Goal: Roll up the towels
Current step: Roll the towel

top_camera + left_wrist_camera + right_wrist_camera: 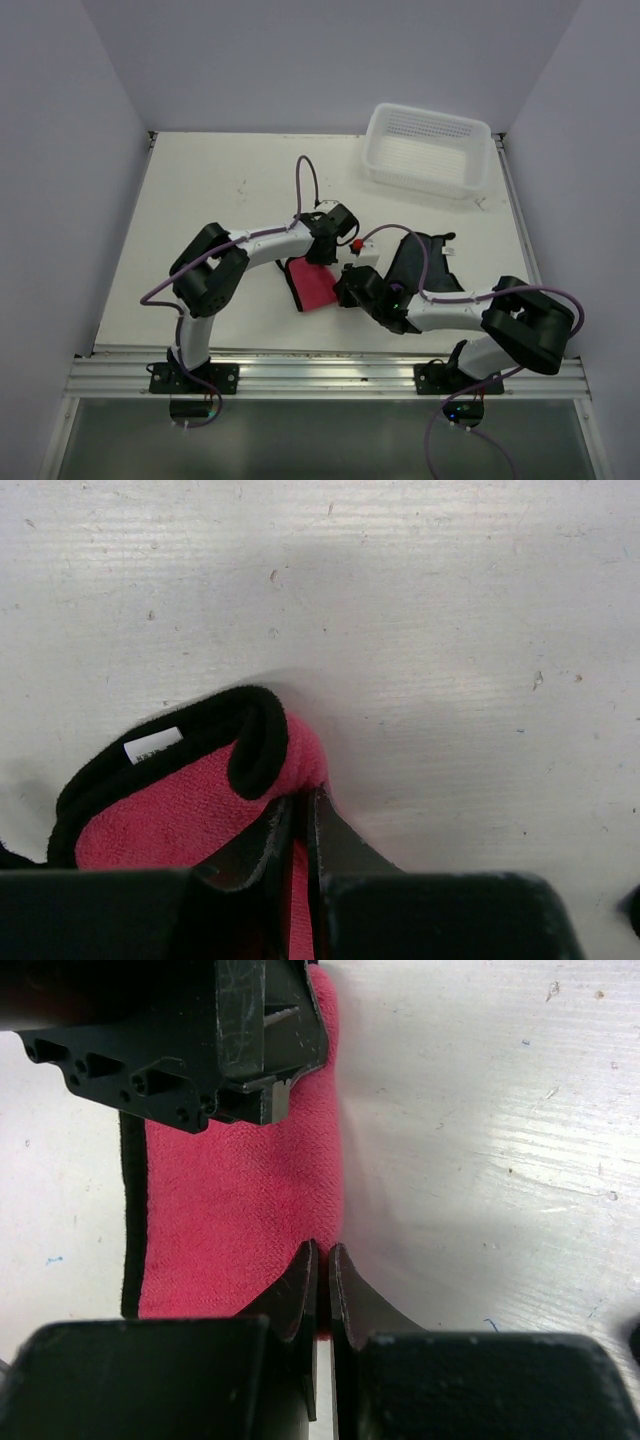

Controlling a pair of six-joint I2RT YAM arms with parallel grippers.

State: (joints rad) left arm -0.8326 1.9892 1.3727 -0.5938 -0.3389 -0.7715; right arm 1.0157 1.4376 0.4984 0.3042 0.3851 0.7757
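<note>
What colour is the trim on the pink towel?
Black trim on the pink towel, clearest in the left wrist view.

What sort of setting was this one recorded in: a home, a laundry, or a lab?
Most likely a lab test cell rather than a home: a bare white table boxed in by plain walls, two arms bolted to a metal rail at its near edge, and only a pink towel, a black towel and a white basket as props.

A pink-red terry towel with black trim (312, 283) lies mid-counter, one edge curled over; a black fabric towel (420, 255) lies just beside it.
</note>
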